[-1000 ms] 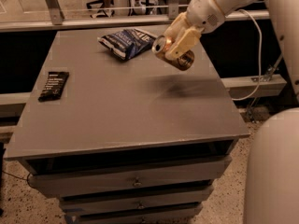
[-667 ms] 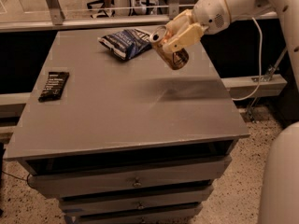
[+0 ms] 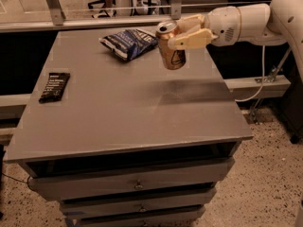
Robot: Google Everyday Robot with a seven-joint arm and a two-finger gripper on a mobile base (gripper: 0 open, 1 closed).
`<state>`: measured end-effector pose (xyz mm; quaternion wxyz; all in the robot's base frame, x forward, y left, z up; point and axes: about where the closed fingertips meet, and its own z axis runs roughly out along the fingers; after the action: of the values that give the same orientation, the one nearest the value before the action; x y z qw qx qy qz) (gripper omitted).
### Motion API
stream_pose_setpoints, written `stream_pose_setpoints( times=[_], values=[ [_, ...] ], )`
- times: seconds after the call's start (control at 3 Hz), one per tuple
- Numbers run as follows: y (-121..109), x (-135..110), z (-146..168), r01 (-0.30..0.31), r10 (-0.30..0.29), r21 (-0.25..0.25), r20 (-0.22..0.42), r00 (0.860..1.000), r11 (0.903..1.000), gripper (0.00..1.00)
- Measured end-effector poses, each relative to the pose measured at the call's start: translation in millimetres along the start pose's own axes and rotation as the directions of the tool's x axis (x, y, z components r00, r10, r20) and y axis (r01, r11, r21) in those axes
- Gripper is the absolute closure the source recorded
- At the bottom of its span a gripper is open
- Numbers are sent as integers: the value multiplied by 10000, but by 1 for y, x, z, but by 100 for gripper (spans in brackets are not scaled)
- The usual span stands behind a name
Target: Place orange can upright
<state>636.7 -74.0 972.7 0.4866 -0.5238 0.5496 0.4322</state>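
- The gripper [image 3: 179,32] is over the far right part of the grey table [image 3: 118,122], at the end of a white arm [image 3: 246,20] reaching in from the right.
- Its two fingers [image 3: 191,40] are clamped on the upper half of the orange can [image 3: 174,58].
- The can is nearly upright, silver top up and leaning slightly left, held clear of the tabletop, with its shadow [image 3: 189,90] lying apart from it, nearer on the surface.
- A dark blue snack bag [image 3: 129,41] lies just left of the can, at the far edge.
- A black bar wrapper [image 3: 54,85] lies flat near the left edge, well apart.
- Drawers [image 3: 137,186] sit below the tabletop.
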Motion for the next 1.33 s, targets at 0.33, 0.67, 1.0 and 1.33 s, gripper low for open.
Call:
stream_pose_setpoints(
  times=[0.33, 0.67, 1.0, 1.33],
  values=[
    [-4, 16, -4, 233, -256, 400, 577, 9980, 9989, 100],
    [-13, 35, -6, 355, -401, 670, 687, 9968, 9971, 100],
    [-20, 55, -6, -36, -6, 674, 626, 9980, 9977, 84],
    [-27, 74, -8, -844, 782, 829, 755, 9941, 9930, 59]
  ],
)
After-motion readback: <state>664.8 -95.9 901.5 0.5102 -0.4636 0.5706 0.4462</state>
